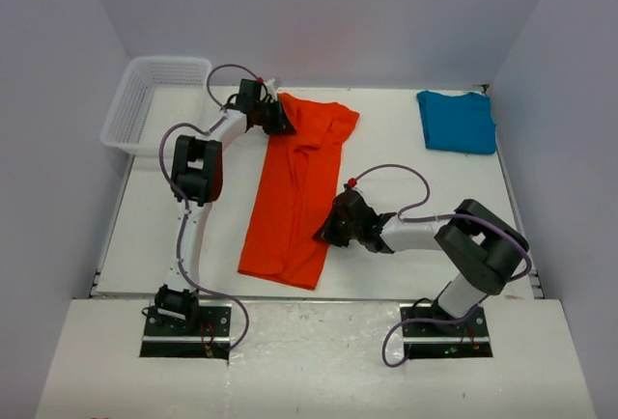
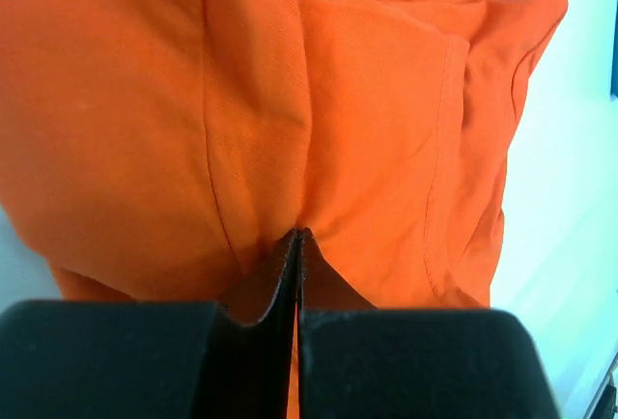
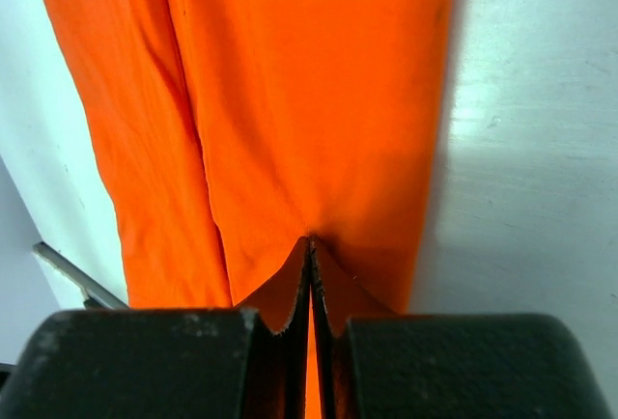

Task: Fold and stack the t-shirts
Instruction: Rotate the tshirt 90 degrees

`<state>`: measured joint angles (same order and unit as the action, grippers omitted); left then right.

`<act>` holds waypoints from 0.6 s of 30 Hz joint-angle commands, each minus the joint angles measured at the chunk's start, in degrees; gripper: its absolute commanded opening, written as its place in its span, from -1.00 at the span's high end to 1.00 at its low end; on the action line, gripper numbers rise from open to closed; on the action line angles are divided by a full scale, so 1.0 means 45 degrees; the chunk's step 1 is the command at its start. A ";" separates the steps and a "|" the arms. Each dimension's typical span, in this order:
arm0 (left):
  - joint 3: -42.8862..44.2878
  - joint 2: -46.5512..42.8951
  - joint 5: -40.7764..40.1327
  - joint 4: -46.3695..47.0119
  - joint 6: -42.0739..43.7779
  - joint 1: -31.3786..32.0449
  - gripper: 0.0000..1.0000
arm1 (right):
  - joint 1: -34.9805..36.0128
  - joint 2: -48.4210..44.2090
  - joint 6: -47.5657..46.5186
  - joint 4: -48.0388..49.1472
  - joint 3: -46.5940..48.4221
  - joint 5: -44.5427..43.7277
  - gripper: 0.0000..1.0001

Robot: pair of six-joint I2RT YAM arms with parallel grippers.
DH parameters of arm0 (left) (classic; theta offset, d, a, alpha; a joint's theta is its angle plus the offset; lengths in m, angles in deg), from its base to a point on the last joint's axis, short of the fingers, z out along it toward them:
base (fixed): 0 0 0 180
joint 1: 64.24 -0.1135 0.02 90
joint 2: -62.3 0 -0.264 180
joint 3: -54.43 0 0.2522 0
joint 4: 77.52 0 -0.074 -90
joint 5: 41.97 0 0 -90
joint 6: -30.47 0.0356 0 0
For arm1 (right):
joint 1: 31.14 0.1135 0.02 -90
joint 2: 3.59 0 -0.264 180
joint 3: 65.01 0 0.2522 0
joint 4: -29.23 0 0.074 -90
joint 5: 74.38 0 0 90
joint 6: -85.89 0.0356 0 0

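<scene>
The orange-red t-shirt point(image 1: 294, 187) lies as a long strip folded lengthwise down the middle of the table, collar end far. My left gripper point(image 1: 282, 122) is at its far left corner, shut on a pinch of the cloth point(image 2: 386, 100), which puckers at the fingertips point(image 2: 300, 234). At the strip's right edge, near the hem end, my right gripper point(image 1: 323, 233) is also shut on a fold of the orange cloth point(image 3: 290, 100), drawn into its fingertips point(image 3: 310, 241). The teal-blue t-shirt point(image 1: 457, 122) lies folded at the far right, away from both grippers.
A white mesh basket point(image 1: 145, 100) stands at the table's far left corner, close to the left arm's elbow. Grey walls close in the far side and both sides. The white table point(image 1: 406, 158) shows between the two shirts.
</scene>
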<state>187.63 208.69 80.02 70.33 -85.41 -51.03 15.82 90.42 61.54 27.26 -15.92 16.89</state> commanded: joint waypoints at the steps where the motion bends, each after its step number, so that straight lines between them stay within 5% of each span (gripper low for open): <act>1: 0.0139 0.0224 -0.0312 -0.0035 0.0382 -0.0221 1.00 | -0.0084 0.1411 -0.1326 -0.4515 -0.0547 -0.1417 1.00; 14: -0.1464 -0.1299 0.2498 0.3344 -0.0302 0.0188 1.00 | -0.0064 0.1803 -0.3747 -0.3986 0.0836 -0.1787 1.00; 18: -0.1288 -0.2021 0.2443 0.3170 -0.0282 0.0364 0.85 | -0.0064 0.1608 -0.4508 -0.4708 0.1971 -0.2021 0.95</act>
<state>181.05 206.64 87.98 81.41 -86.51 -50.92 16.09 93.94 49.27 20.66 -7.26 17.03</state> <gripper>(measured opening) 0.058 0.014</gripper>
